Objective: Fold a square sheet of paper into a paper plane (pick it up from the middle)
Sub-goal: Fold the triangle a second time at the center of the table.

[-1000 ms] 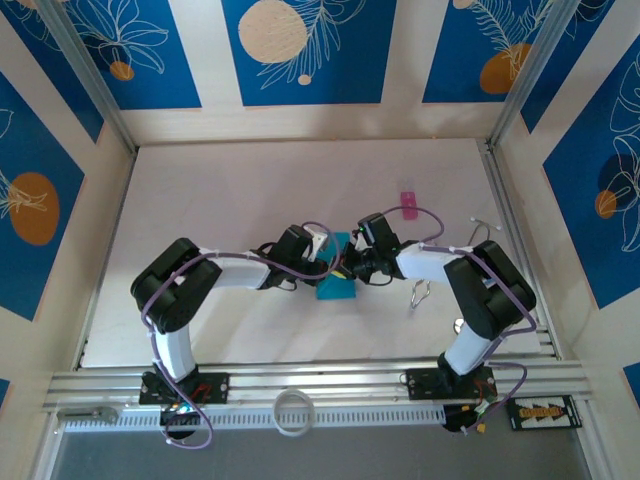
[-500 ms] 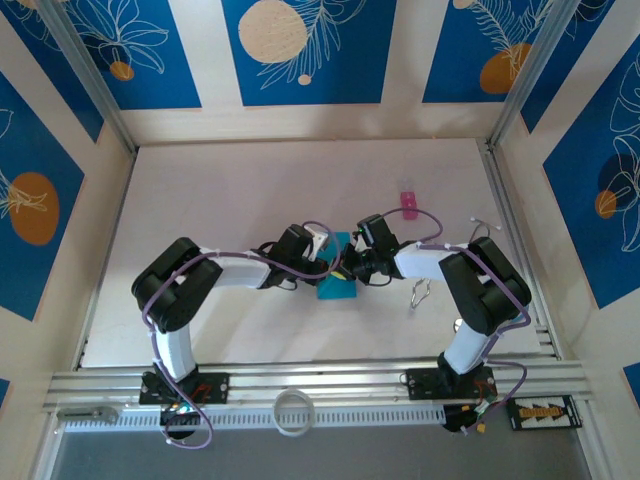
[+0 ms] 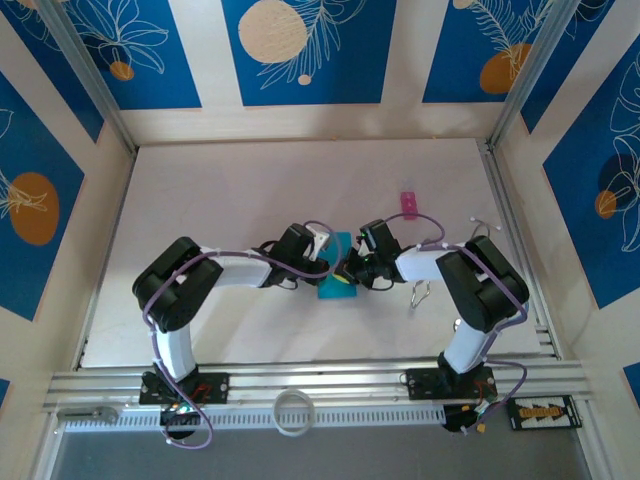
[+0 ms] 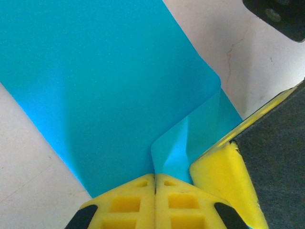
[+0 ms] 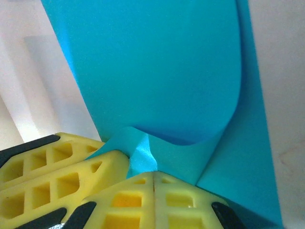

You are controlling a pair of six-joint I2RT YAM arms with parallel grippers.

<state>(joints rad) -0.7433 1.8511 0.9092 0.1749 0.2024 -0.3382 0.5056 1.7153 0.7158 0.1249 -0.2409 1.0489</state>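
Slightly inward, the right arm (image 3: pixel 470 285) is drifting. On the bench (image 3: pixel 250 200), near its middle, the left gripper (image 4: pixel 155 180) is pinching the square sheet of paper (image 4: pixel 105 86). The right gripper (image 5: pixel 153 175) is clamping the same raised fold, probably to sharpen a crease.

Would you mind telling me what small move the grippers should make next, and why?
Probably keep the left gripper still and draw the right one away to the right: the left gripper and right gripper are each shut on a pinched-up ridge of the square sheet of paper, side by side, the rest lying on the table.
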